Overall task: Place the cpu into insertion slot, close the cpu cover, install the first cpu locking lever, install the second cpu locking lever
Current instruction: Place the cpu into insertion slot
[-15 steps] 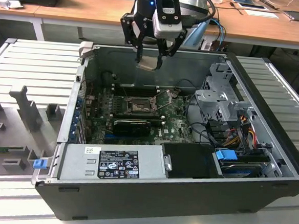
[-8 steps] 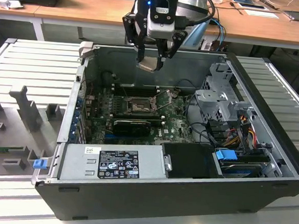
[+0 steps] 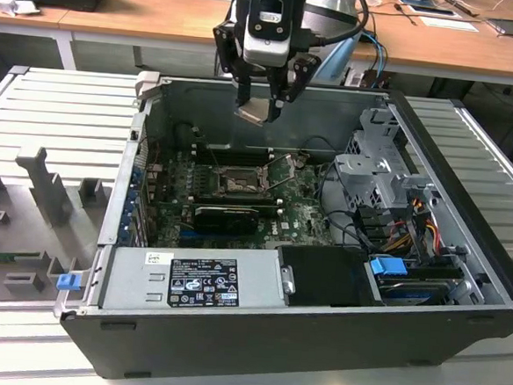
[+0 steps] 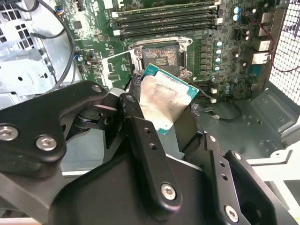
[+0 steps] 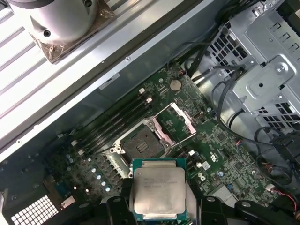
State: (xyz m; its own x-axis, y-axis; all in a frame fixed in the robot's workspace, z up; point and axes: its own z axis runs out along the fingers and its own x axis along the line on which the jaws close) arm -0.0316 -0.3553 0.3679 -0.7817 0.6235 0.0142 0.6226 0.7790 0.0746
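Note:
My gripper (image 3: 258, 107) hangs above the open computer case, shut on the cpu (image 3: 255, 111), a flat square chip with a pale metal top and green edge. In both wrist views the cpu (image 4: 164, 101) (image 5: 159, 192) sits between the black fingers (image 4: 140, 126), held in the air over the green board. The insertion slot (image 3: 238, 184) (image 4: 160, 55) (image 5: 140, 140) lies below with its dark centre bare. The cpu cover (image 5: 177, 122) (image 4: 117, 69) is flipped open beside the slot.
A grey power supply (image 3: 189, 280) fills the case's near side, and a metal drive cage (image 3: 377, 166) with cables stands at the exterior view's right. A long black card (image 3: 227, 215) lies just in front of the slot. Memory sticks (image 4: 164, 18) run beside it. Grey fixtures (image 3: 41, 186) stand outside the case.

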